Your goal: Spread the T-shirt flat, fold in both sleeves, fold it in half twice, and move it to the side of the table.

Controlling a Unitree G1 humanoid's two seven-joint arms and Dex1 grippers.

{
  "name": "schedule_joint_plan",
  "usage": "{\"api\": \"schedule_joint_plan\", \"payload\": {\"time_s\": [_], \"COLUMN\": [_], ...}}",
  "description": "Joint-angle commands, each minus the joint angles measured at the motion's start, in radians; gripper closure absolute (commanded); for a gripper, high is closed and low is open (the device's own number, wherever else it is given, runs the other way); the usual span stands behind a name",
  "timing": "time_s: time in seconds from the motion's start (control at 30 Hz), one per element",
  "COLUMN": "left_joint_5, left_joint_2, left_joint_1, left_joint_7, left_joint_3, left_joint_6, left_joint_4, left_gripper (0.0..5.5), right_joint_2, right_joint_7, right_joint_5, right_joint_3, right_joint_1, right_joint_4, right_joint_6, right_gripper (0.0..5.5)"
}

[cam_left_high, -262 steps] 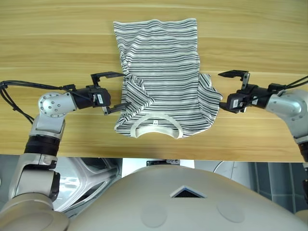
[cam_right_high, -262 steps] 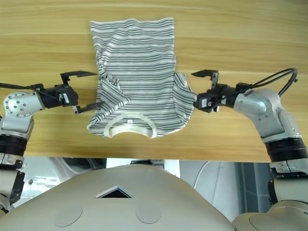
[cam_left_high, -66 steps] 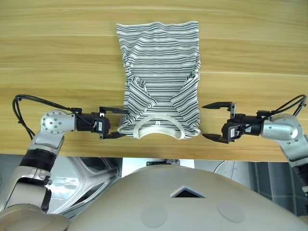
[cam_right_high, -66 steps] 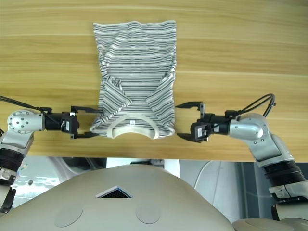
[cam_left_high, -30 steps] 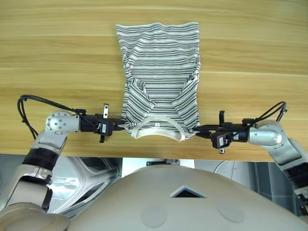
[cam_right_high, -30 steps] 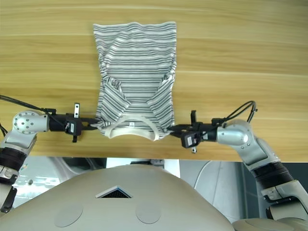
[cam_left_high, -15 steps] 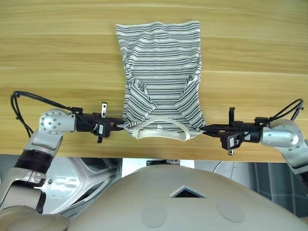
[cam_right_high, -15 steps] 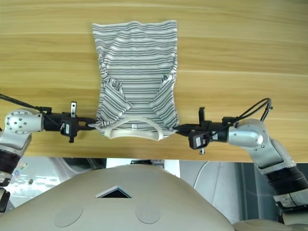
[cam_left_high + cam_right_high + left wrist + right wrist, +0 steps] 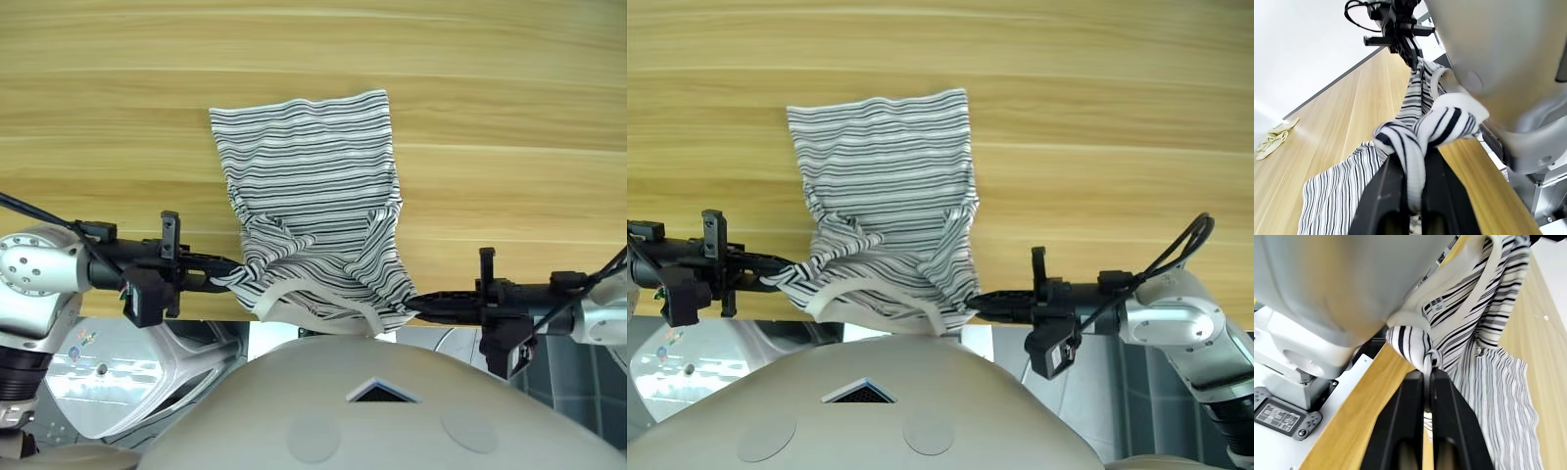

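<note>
Both shoulder corners have come up off the wood since half a second ago, and the T-shirt [image 9: 309,186] has slid toward you: its hem [image 9: 299,106] now sits nearer the middle of the table [image 9: 509,117] and slightly skewed. The collar [image 9: 1484,274] end is raised and hangs past the near edge, while the lower half rests flat on the table with both sleeves folded in. The left gripper [image 9: 233,266] is clamped on a bunched wad of striped cloth at the left shoulder, and the right gripper [image 9: 416,304] is pinched tight on the matching wad at the right shoulder. Both wrist views show fabric squeezed between the fingers. Judged step: start of the first half fold, carrying the collar toward the hem. Risks for you to note: each grip holds only a small twisted bunch, so one side may slip if the arms spread and tension the cloth. The tucked sleeves are loose and could fall open while the top hangs. The hem is free, so it may drag again and leave the fold crooked, given the skew. Surface: pale wood-grain tabletop, smooth, little friction for the cloth. Room: white wall beyond; a pale crumpled thing [image 9: 1273,137] lies on the far table, well apart from the shirt; a handheld controller [image 9: 1281,418] lies below the near edge.
</note>
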Motion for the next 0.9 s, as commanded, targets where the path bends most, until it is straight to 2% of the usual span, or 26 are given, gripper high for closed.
{"api": "schedule_joint_plan", "payload": {"time_s": [0.03,0.27,0.5,0.7,0.9], "left_joint_5": [0.106,0.280,0.128,0.031,0.243], "left_joint_2": [-0.037,-0.052,-0.026,-0.106,-0.239], "left_joint_1": [-0.057,-0.084,-0.129,-0.282,-0.443], "left_joint_7": [0.025,0.079,0.029,0.065,0.144], "left_joint_3": [0.009,0.011,0.043,0.067,-0.028], "left_joint_6": [0.011,0.007,0.078,0.177,0.198], "left_joint_4": [0.090,0.186,0.135,0.152,0.348], "left_gripper": [5.43,5.43,5.43,5.43,5.43], "right_joint_2": [0.017,0.103,0.196,0.291,0.389], "right_joint_7": [-0.012,-0.070,-0.115,-0.171,-0.231], "right_joint_5": [0.033,0.025,-0.047,-0.160,-0.295], "right_joint_3": [-0.047,-0.062,-0.012,0.044,0.119], "right_joint_1": [-0.036,-0.196,-0.409,-0.562,-0.685], "right_joint_4": [0.037,0.106,0.181,0.255,0.332], "right_joint_6": [0.021,0.152,0.301,0.385,0.447], "right_gripper": [5.50,5.50,5.50,5.50,5.50]}}
